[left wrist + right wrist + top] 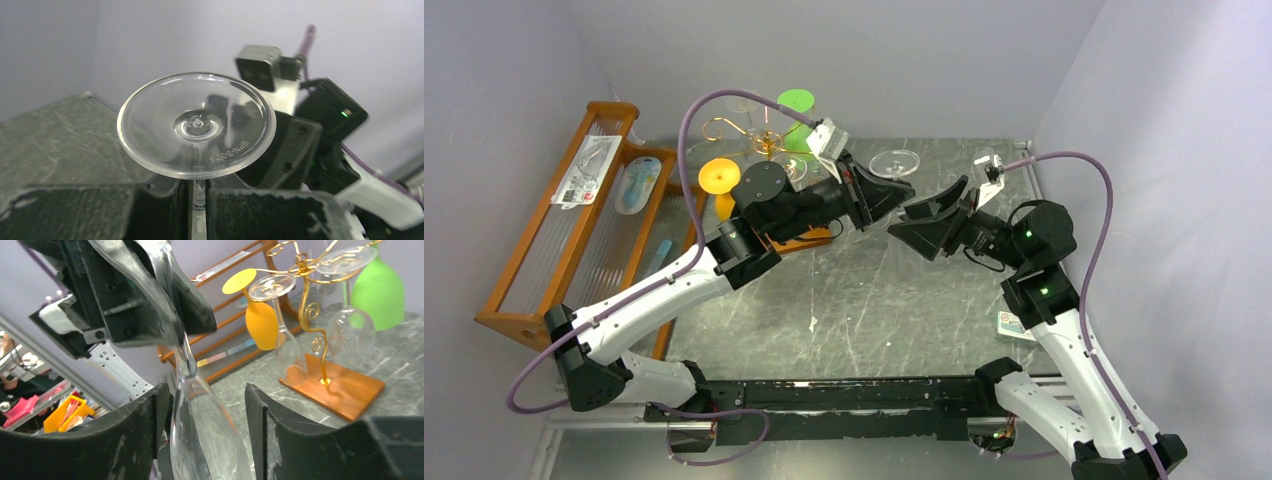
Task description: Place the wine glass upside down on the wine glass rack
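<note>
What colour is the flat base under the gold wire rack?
The base is orange-brown wood; the right wrist view shows it best.

The wine glass in the left jaws is clear and colourless, with faint raised lettering on its foot. The left jaws and right jaws are matt black. Beyond the left jaws, the rack is thin gold wire on a brown wooden base. It carries an orange glass, a green glass and three clear ones. The desk below the jaws is dark grey-green stone with pale streaks. Left of the jaws, a shelf is orange-brown wood with ribbed clear panels.
</note>
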`<action>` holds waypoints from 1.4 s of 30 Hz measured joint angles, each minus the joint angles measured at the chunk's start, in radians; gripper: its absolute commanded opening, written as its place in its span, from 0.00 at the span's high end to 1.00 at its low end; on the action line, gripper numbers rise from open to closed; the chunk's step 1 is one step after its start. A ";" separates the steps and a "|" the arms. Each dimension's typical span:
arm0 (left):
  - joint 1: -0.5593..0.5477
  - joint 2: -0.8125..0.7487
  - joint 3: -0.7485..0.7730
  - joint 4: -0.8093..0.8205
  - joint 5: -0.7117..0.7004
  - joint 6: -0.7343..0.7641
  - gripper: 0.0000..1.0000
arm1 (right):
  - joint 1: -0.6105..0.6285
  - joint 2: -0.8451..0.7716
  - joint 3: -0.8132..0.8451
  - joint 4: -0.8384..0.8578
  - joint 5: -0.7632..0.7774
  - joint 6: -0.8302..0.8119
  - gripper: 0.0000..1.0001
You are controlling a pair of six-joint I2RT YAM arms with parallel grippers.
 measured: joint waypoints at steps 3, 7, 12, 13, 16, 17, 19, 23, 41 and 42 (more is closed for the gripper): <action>0.000 0.011 0.000 -0.011 0.093 -0.001 0.95 | 0.001 0.000 -0.017 0.053 -0.040 0.027 0.57; 0.001 0.015 0.000 -0.008 0.167 -0.002 0.95 | 0.004 -0.002 -0.036 0.128 -0.086 0.066 0.67; 0.006 0.015 -0.009 0.013 0.208 -0.009 0.95 | 0.008 -0.002 -0.048 0.164 -0.105 0.087 0.77; 0.007 0.016 -0.010 0.014 0.209 -0.008 0.95 | 0.010 -0.002 -0.049 0.166 -0.105 0.088 0.80; 0.008 0.016 -0.010 0.014 0.219 -0.005 0.95 | 0.012 -0.005 -0.067 0.195 -0.104 0.098 0.90; 0.008 0.016 -0.011 0.014 0.224 -0.002 0.95 | 0.013 -0.007 -0.072 0.206 -0.104 0.101 0.92; 0.008 0.016 -0.015 0.017 0.230 0.000 0.95 | 0.014 -0.009 -0.082 0.220 -0.105 0.109 0.93; 0.009 0.016 -0.025 0.030 0.236 0.001 0.95 | 0.014 -0.009 -0.093 0.239 -0.108 0.119 0.67; 0.001 0.007 -0.067 0.060 0.242 -0.001 0.92 | 0.015 -0.010 -0.105 0.296 -0.119 0.135 1.00; 0.001 0.006 -0.069 0.063 0.240 -0.001 0.87 | 0.015 -0.009 -0.105 0.296 -0.119 0.134 1.00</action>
